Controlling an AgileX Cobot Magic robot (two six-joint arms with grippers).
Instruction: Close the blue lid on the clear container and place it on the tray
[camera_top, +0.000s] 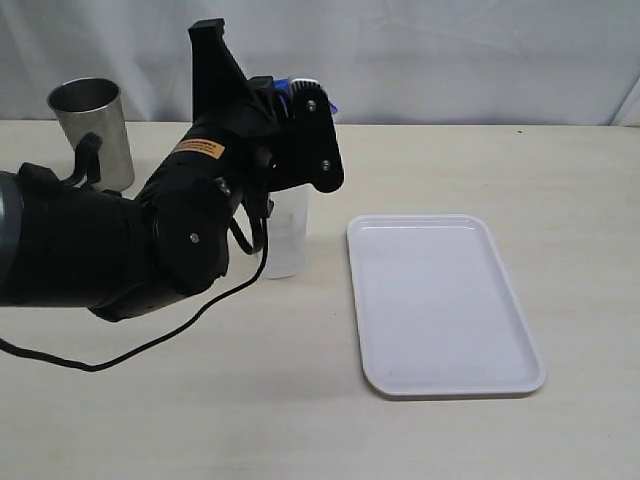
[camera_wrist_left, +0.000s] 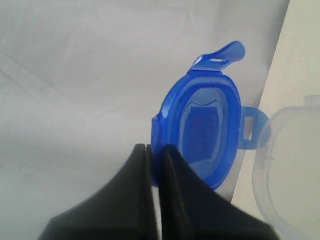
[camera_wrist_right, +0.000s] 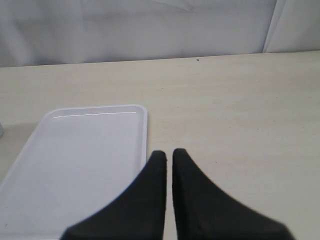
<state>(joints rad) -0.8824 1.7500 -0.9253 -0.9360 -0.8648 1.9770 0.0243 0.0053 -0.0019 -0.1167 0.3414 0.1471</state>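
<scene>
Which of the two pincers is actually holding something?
The left pincer, which pinches the edge of the blue lid. The right pincer is shut on nothing.

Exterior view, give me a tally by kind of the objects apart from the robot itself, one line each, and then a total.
Steel cup: 1
Clear container: 1
Blue lid: 1
White tray: 1
Total: 4
</scene>
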